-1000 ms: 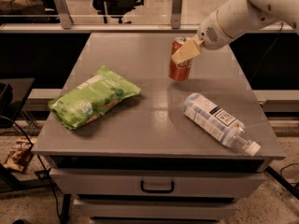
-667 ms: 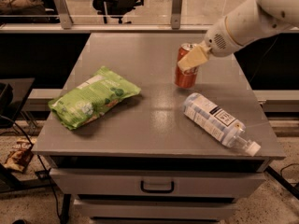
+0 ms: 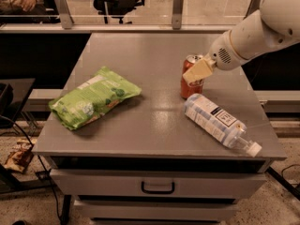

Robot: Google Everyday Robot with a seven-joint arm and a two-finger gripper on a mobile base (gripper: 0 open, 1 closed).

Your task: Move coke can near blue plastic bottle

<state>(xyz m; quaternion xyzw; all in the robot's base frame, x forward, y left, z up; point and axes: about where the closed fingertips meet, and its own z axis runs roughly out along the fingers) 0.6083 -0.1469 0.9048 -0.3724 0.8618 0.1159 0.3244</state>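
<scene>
The red coke can [image 3: 190, 87] stands upright on the grey table [image 3: 140, 69], right of centre. The blue plastic bottle [image 3: 215, 122] lies on its side just in front of the can, its white cap pointing to the front right corner. The can's base is almost touching the bottle's bottom end. My gripper [image 3: 198, 71] comes in from the right on a white arm, and its cream fingers [image 3: 197, 72] are around the can's upper part.
A green crinkly snack bag [image 3: 93, 102] lies on the left half of the table. The table has a drawer [image 3: 157, 186] in front. A glass barrier and chairs stand behind the table; floor clutter sits at the lower left.
My gripper has pushed the coke can toward the front, closer to the bottle. The bottle and the green bag have not moved.
</scene>
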